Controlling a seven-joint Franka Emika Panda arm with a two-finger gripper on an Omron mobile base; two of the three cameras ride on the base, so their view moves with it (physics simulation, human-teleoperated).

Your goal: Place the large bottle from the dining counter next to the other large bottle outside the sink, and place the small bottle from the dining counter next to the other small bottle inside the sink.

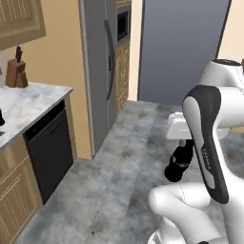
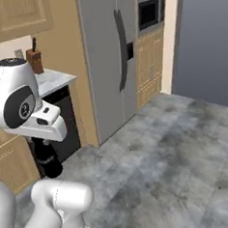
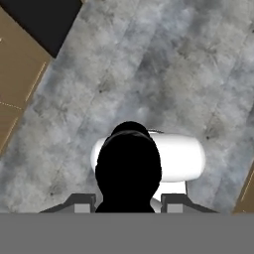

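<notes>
Hanging below the hand, large bottle clamped, above grey floor

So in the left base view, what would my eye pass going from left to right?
Knife block on the marble counter → black dishwasher → tall grey fridge → built-in microwave → large black bottle hanging under the gripper, above the floor → the robot's white arm.

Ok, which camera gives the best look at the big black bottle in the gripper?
The left base view: the large bottle hangs below the gripper, its side outline clear against the floor. The right base view shows its lower body; the hand view looks down on it as a black blob.
</notes>
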